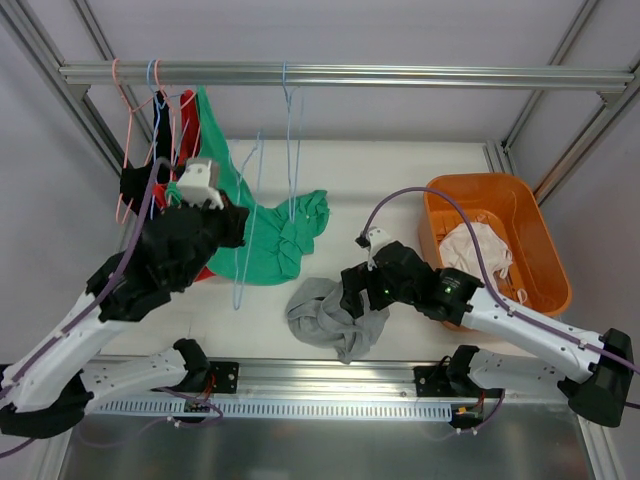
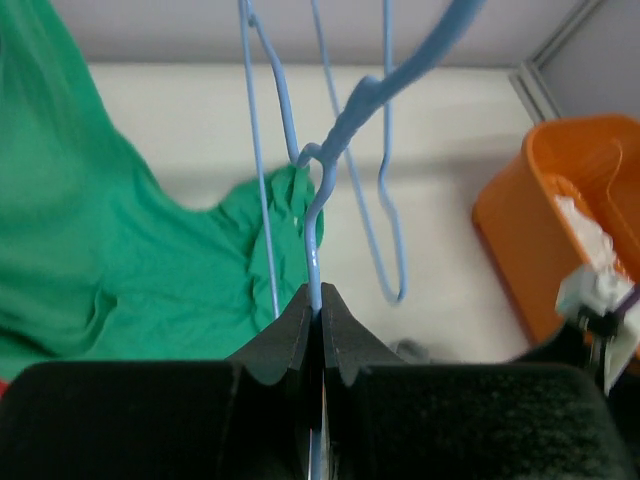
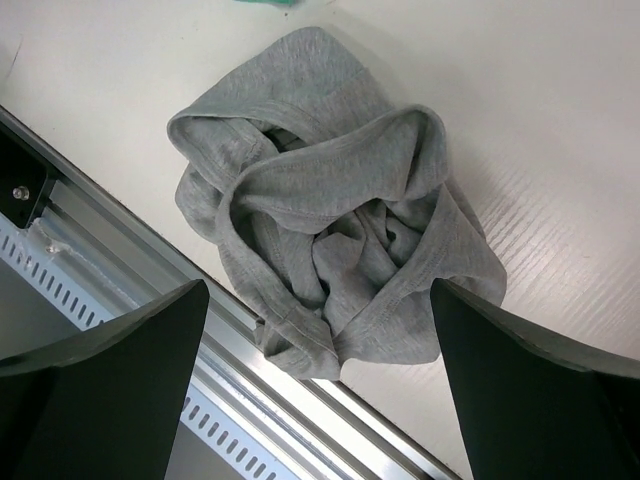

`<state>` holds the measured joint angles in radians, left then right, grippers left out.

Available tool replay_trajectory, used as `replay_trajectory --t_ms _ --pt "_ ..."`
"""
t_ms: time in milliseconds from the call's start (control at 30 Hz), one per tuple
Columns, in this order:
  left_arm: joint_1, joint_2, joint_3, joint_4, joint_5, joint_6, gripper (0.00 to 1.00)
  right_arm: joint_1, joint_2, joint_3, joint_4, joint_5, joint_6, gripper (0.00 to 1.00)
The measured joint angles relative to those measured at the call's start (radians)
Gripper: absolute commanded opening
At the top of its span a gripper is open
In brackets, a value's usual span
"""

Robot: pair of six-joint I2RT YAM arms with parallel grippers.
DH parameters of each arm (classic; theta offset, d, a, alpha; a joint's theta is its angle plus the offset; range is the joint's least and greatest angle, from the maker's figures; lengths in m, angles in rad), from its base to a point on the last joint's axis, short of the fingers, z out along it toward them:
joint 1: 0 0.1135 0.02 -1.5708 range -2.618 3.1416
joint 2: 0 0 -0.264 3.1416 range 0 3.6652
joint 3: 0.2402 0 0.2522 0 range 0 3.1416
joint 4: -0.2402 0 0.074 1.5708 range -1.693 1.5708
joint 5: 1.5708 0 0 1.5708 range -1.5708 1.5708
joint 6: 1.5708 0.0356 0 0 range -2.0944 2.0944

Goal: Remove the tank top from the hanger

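Tank top, grey and crumpled, lies in a heap on the table just beside the front edge, apart from any hanger, so the removal itself looks done. The right gripper hangs directly above the heap with its jaws spread wide and nothing between them. The left gripper is clamped tight on the thin wire of a blue hanger, which looks bare and hangs free in front of a green shirt draped from the rail down onto the table. An orange bin with pale cloth inside stands to the right.

The risks from here are mostly of carelessness. The heap sits so near the edge that a low sideways sweep by the right gripper could push it onto the frame rail or off the table. A shallow pinch could catch one loose fold, letting the rest trail and snag. On the left, the held hanger hangs clear of the green shirt, but a hard pull could still catch that shirt or knock the neighbouring hangers on the rail. Letting the wire go abruptly could drop the hanger onto the table.
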<state>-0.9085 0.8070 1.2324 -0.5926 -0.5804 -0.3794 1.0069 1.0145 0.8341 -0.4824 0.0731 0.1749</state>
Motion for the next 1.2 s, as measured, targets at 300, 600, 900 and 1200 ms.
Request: replay_trajectory --t_ms 300,600,900,1200 --pt "0.262 0.440 0.480 -0.013 0.245 0.061 0.00 0.000 -0.047 0.008 -0.010 0.020 -0.004 0.99" --pt "0.337 0.645 0.741 -0.043 0.372 0.119 0.00 0.000 -0.102 0.008 -0.045 0.055 -0.009 0.99" --pt "0.380 0.777 0.777 -0.064 0.425 0.129 0.00 0.000 -0.119 0.008 -0.055 0.066 -0.015 0.99" --pt "0.380 0.760 0.703 -0.057 0.447 0.097 0.00 0.000 -0.107 0.009 -0.057 0.068 -0.024 1.00"
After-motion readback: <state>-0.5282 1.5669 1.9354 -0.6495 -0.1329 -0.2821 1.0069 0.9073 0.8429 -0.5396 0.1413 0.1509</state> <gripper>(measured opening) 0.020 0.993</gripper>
